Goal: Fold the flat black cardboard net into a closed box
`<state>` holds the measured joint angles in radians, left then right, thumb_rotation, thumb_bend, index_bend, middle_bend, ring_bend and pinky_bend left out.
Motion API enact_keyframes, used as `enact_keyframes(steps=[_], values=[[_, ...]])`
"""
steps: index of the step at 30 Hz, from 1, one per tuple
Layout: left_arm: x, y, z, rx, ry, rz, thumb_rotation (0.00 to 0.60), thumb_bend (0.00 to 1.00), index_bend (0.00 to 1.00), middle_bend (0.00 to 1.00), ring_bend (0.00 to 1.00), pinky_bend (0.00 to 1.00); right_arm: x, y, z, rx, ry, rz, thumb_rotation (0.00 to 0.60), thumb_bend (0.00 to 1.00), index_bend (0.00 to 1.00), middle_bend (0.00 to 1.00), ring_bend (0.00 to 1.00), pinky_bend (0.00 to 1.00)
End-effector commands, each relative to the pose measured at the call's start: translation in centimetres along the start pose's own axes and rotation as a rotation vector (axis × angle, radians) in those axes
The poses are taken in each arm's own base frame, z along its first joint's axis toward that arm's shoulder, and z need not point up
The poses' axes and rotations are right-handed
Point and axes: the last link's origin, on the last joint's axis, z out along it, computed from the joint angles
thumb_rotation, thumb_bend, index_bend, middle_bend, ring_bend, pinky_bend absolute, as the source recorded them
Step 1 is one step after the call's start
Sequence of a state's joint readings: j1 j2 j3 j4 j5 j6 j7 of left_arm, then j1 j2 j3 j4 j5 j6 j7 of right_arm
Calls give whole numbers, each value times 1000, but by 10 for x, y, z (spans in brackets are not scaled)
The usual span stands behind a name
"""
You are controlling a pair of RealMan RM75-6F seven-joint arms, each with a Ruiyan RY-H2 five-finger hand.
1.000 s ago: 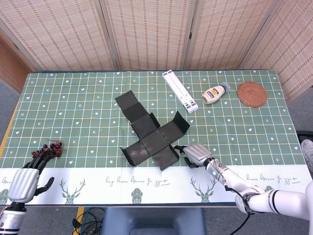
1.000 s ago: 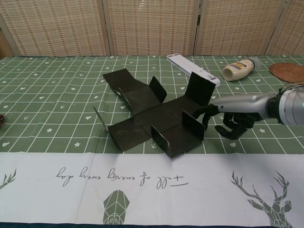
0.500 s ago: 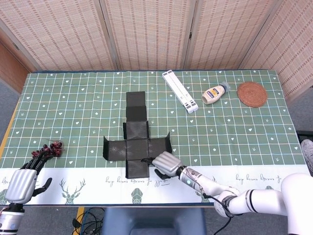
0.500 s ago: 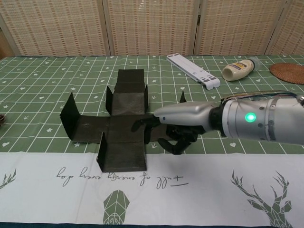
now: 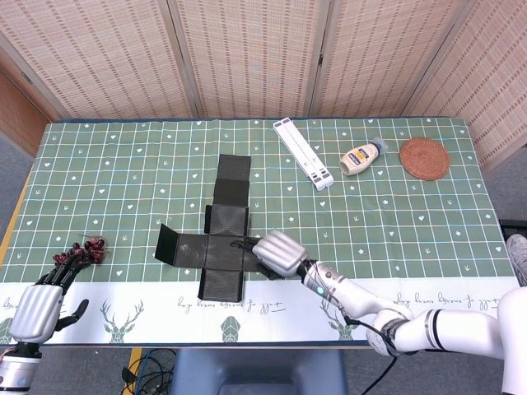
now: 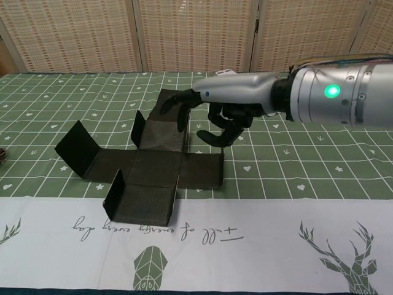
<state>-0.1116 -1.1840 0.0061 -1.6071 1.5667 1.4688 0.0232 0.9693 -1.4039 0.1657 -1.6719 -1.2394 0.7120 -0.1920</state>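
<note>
The black cardboard net (image 5: 216, 239) lies mostly flat near the bench's (image 5: 412, 222) front edge, unfolded, with the right hand (image 5: 278, 253) hovering empty, fingers loosely curled, over its right flap, which I judge needs raising next.

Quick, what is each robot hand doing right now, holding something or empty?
Left robot hand: empty, fingers apart, off the black cardboard net.
Right robot hand: over the net, fingers half curled; it is empty.

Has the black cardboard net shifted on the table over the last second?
Yes. The black cardboard net has turned square to the grid and slid left, away from the white stand, with the right hand over it.
</note>
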Motion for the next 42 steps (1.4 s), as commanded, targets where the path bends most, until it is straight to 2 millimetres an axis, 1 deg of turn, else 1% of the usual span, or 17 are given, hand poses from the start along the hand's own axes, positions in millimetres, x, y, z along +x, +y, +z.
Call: enact_keyframes(steps=[1, 4, 5, 6, 7, 8, 9, 10, 12, 19, 23, 28, 32, 35, 37, 42], values=[[1, 0, 0, 2, 2, 0, 600, 313, 203, 138, 220, 357, 13, 8, 13, -26, 13, -50, 600, 569, 91, 267, 829, 990], [1, -1, -2, 6, 2, 0, 600, 313, 203, 138, 220, 357, 19, 12, 28, -45, 15, -71, 600, 539, 90, 267, 829, 990], [1, -2, -2, 8, 1, 0, 600, 312, 202, 138, 220, 357, 19, 13, 32, -51, 9, -74, 600, 547, 91, 267, 829, 990], [1, -2, -3, 10, 0, 1, 600, 312, 202, 138, 220, 357, 19, 14, 38, -57, 2, -77, 600, 576, 91, 267, 829, 990], [1, -3, -3, 12, -2, 0, 600, 312, 202, 138, 220, 357, 20, 15, 43, -64, -5, -79, 600, 654, 91, 267, 829, 990], [1, -4, -4, 15, -1, 0, 600, 313, 202, 138, 220, 357, 19, 17, 50, -73, -16, -81, 600, 765, 91, 267, 829, 990], [1, -4, -5, 18, -1, 0, 600, 313, 202, 138, 220, 357, 19, 18, 55, -82, -25, -81, 600, 855, 91, 267, 829, 990], [1, -5, -6, 21, -1, -1, 600, 312, 202, 138, 220, 357, 18, 19, 60, -90, -35, -79, 600, 931, 91, 267, 829, 990], [1, -7, -7, 29, -1, 0, 600, 312, 202, 138, 220, 357, 17, 20, 71, -109, -55, -65, 600, 992, 91, 267, 829, 993], [1, -12, -11, 46, -4, 0, 600, 313, 202, 137, 220, 357, 9, 23, 102, -157, -95, -25, 600, 1000, 91, 267, 829, 1000], [2, -13, -12, 50, -4, 0, 600, 312, 202, 138, 220, 357, 7, 21, 115, -171, -98, -20, 600, 1000, 91, 267, 829, 1000], [2, -13, -12, 50, -6, 1, 600, 312, 202, 138, 220, 357, 2, 27, 128, -203, -127, -52, 600, 1000, 91, 267, 829, 1000], [1, -13, -13, 54, -7, 0, 600, 312, 202, 138, 220, 357, -2, 36, 129, -231, -166, -97, 600, 1000, 91, 267, 828, 1000], [1, -14, -13, 55, -9, -2, 600, 313, 202, 138, 220, 357, -4, 44, 122, -247, -191, -143, 600, 1000, 91, 273, 829, 1000], [0, -14, -13, 55, -10, -2, 600, 313, 202, 138, 220, 357, -4, 49, 115, -257, -206, -159, 600, 1000, 91, 292, 829, 1000], [0, -12, -12, 46, -7, -7, 600, 312, 202, 138, 220, 357, -4, 62, 86, -289, -261, -206, 600, 1000, 91, 307, 829, 1000]])
